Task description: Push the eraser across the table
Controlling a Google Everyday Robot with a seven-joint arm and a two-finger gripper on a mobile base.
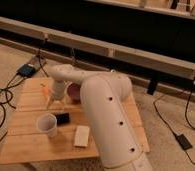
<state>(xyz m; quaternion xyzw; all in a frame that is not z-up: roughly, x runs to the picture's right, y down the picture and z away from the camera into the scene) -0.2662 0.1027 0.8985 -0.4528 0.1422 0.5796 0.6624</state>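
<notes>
one small black eraser (62, 118) lies flat on the plank counter (31, 145), just beside the white cup (47, 124) on the cup's right, close enough that i cannot tell whether they touch. a pale beige block (82, 136) sits nearer the front edge, apart from the eraser. my tool (54, 100) hangs over the left-middle of the counter, behind the eraser and not on it, with a small orange thing (43, 90) just to its left and a dark reddish bowl (74, 92) to its right, half hidden by my arm. the tool is partly open. handling judgement: the eraser looks light, stiff and low, so no grip is needed; a push with the tool tip against one long side should do. rubber on bare wood will likely drag rather than glide, so i expect it to stick and then jump, or to pivot if i press off-centre. best contact is the middle of a side face, tool kept low, nearly brushing the planks, so it does not ride over the top. risks as i read them: the cup is light and would tip or slide if the eraser is driven toward it, and the gaps between planks could catch an edge. pushing away from the cup, toward the open right part of the counter, seems the safer line.
</notes>
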